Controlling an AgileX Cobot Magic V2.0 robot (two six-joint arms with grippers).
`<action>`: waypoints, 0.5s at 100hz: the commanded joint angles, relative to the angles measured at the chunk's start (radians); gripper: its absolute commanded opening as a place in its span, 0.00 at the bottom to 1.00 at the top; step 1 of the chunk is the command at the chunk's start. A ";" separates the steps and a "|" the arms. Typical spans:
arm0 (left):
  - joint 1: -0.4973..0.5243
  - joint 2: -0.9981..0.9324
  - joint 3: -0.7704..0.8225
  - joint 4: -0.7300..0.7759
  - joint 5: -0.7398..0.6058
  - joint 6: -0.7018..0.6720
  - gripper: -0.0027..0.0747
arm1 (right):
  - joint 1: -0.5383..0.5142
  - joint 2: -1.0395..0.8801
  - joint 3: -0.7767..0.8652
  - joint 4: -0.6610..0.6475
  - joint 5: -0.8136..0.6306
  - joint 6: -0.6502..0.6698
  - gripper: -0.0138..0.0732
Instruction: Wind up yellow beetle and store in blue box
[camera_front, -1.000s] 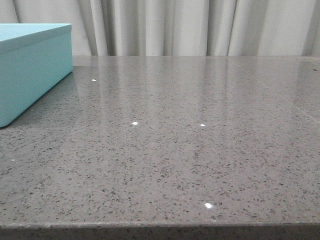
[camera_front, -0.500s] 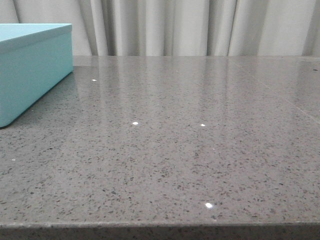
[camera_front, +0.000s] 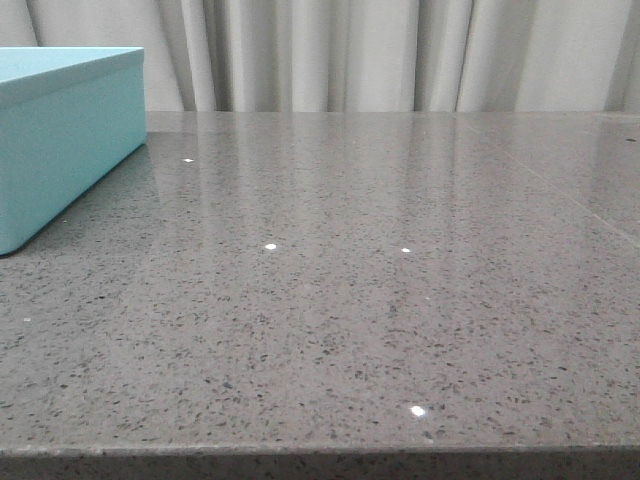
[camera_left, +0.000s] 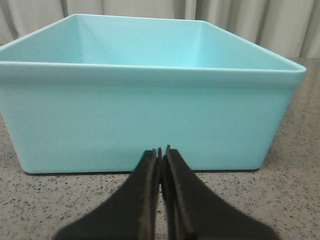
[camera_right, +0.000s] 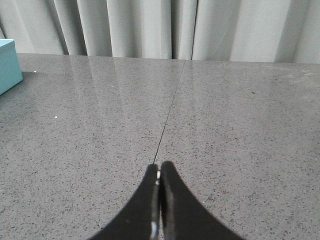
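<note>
Evidently only the left gripper has moved over the past second, coming lower: in the front view the blue box (camera_front: 60, 140) is seen unmoved at the upper left of the frame, and the grey speckled worktop (camera_front: 350, 300) is shown as before, with neither arm in shot. The task is therefore judged not yet begun. The yellow beetle is not seen in any view, so its place and heading cannot be told; it must first be found before winding is possible.

The box is pictured open-topped in the left wrist view, filling the upper and middle frame, its near wall facing the lens; nothing is seen inside, though its floor is hidden. Its long axis is judged to run away from the robot, toward the pale curtain (camera_front: 400, 55). The left gripper (camera_left: 161, 150) is held low just before that wall, jaws together on nothing. The right gripper (camera_right: 159, 172) is likewise pressed together and empty, at the lower centre of its frame over bare worktop, the box's corner glimpsed at the upper left edge.
</note>
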 joint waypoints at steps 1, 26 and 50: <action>0.000 -0.032 0.022 -0.002 -0.073 -0.006 0.01 | 0.000 0.014 -0.023 -0.024 -0.073 -0.007 0.08; 0.000 -0.032 0.022 -0.002 -0.073 -0.006 0.01 | -0.001 0.014 -0.017 -0.050 -0.076 -0.008 0.08; 0.000 -0.032 0.022 -0.002 -0.073 -0.006 0.01 | -0.048 0.014 0.084 -0.017 -0.275 -0.008 0.08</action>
